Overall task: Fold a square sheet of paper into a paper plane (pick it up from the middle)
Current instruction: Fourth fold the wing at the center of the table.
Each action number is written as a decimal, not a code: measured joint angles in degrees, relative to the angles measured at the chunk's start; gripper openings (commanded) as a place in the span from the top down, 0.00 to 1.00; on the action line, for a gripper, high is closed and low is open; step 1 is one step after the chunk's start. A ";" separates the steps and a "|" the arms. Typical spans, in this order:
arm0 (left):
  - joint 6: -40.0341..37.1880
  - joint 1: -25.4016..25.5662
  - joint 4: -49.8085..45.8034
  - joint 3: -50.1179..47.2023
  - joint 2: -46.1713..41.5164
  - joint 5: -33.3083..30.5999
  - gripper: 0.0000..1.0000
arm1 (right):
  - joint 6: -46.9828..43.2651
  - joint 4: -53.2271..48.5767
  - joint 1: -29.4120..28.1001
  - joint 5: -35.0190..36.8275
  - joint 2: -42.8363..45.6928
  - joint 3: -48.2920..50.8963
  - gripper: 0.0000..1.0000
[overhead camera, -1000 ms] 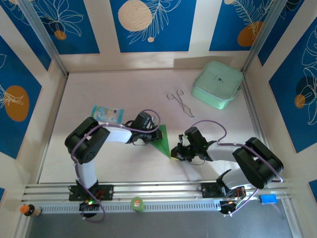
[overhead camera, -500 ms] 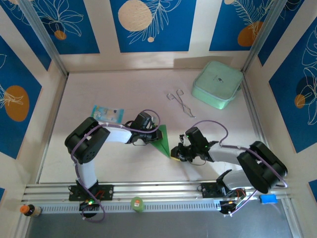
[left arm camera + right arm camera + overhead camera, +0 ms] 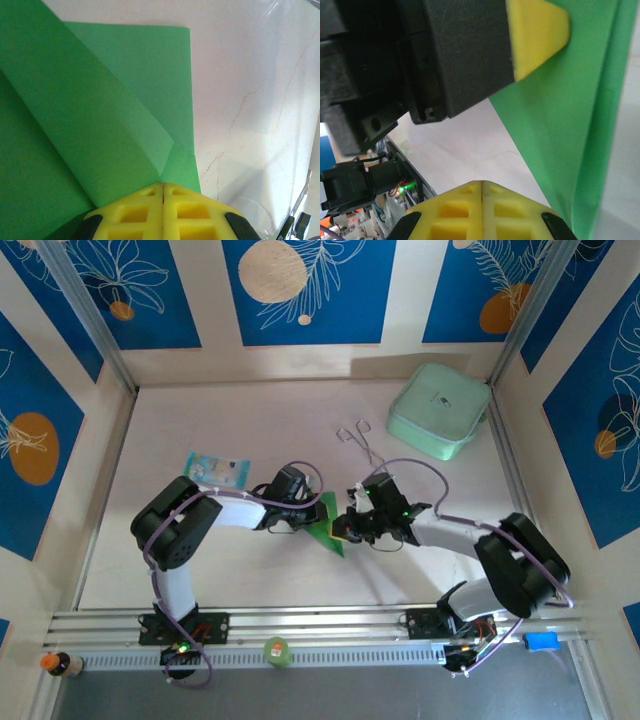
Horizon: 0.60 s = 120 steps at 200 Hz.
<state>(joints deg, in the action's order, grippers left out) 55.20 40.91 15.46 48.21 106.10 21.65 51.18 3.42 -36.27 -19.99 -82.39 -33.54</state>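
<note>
Sheet location: the square sheet of paper (image 3: 328, 537) lay on the surface (image 3: 250, 420) at the centre of the top view, between the two arms.
Sheet shape: from above it read as a narrow green wedge, no longer a flat square. In the left wrist view one layer lay over another, with a diagonal folded edge across the frame.
Left claw: the left claw (image 3: 162, 200) had its yellow tips together. They sat at the lower edge of the folded layers and seemed to pinch the paper rather than press down on it.
Right claw: the right claw (image 3: 482, 200) was also closed, with nothing between its tips. It was just beside the paper's edge and close to the left claw's fingertip, which showed at the top of the right wrist view.
Done so far: judging by the layers and the wedge outline, at least the early folds had been made and the sheet was held in place.
Left to do: no finished dart with a clear centre crease and wings could be made out, so the later folds and the final creasing looked outstanding. How sharp the existing creases were, I could not tell.
Other items: a mint-green box (image 3: 440, 410) sat at the upper right, metal tongs (image 3: 362, 445) lay near it, and a light-blue packet (image 3: 217, 468) lay to the left. All three were well apart from the sheet.
</note>
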 measured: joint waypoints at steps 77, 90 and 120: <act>-0.02 0.00 0.00 0.00 0.00 0.00 0.95 | -0.90 -1.81 -1.51 2.69 -8.61 -3.13 0.98; -0.02 0.00 0.00 0.00 0.00 0.00 0.95 | -1.11 -2.25 -1.55 3.32 -8.59 -3.10 0.99; -0.02 0.00 0.00 0.00 0.00 0.00 0.95 | -1.33 -2.89 -1.55 4.11 -8.59 -3.06 0.99</act>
<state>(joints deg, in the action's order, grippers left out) 55.18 40.91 15.46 48.21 106.10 21.65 49.84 0.54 -37.82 -15.88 -90.98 -36.60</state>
